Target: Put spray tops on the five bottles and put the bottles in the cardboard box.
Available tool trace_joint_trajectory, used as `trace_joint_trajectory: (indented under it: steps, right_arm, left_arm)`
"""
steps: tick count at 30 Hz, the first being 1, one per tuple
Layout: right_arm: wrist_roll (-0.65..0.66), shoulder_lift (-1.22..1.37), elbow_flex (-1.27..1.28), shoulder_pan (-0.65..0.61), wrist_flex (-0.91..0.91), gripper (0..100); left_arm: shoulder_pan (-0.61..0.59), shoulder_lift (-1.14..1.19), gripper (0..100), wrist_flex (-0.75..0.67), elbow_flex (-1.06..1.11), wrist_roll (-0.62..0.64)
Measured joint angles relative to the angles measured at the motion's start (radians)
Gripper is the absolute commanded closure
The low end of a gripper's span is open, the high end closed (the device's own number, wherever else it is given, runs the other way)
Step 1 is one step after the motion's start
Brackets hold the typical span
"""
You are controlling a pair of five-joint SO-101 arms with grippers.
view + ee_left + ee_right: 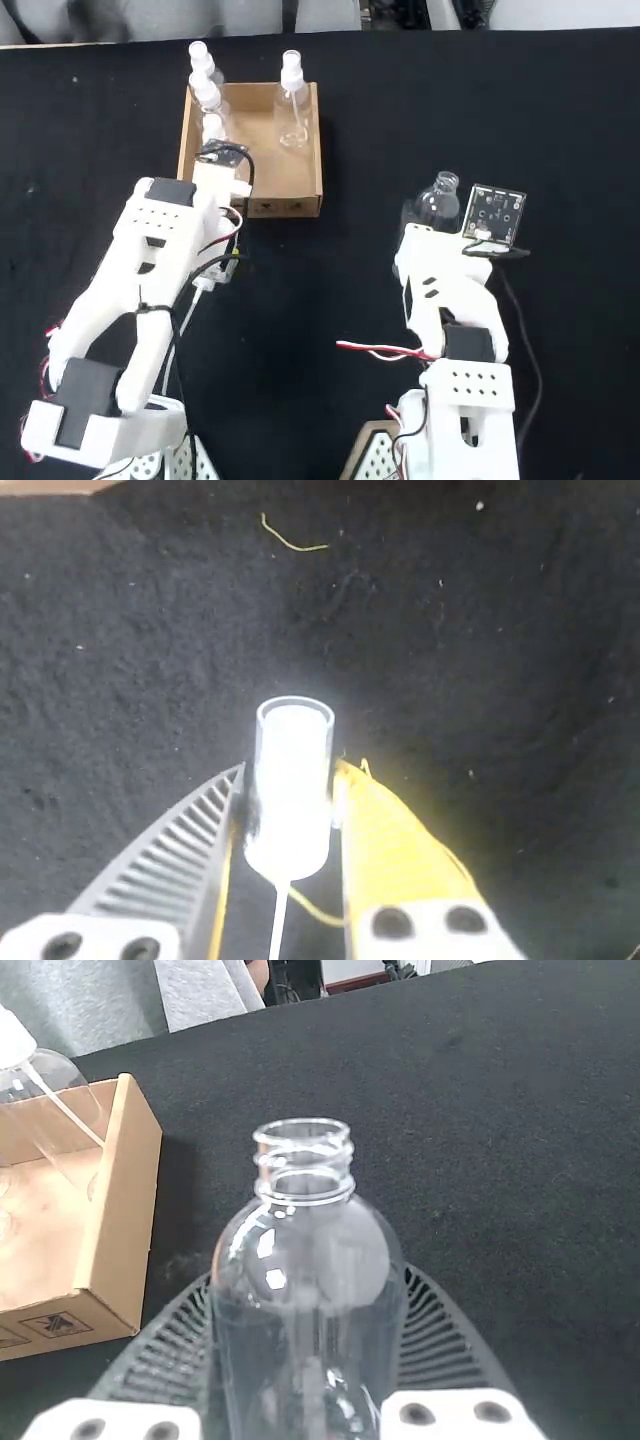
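Left claw [290, 776] is clamped on a white spray top [292, 810] with a thin tube on it, and it sits by the near left corner of the cardboard box [283, 206]. Right claw [305, 1288] grips the open-necked bottle [300, 1250] upright, well off to the box's right. Four topped bottles [293, 100] stand in the box - three along its left wall, one at the right.
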Motion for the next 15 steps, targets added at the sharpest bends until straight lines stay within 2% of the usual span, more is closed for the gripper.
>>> trace_joint_trajectory:
  steps: [8, 15]
  right_arm:
    - [0.0, 0.0, 0.0, 0.0, 0.0, 91.6]
    - [0.0, 0.0, 0.0, 0.0, 0.0, 91.6]
  left_arm:
    - [0.0, -0.121, 97, 0.002, 0.002, 0.141]
    - [0.0, -0.267, 97, 0.002, 0.002, 0.164]
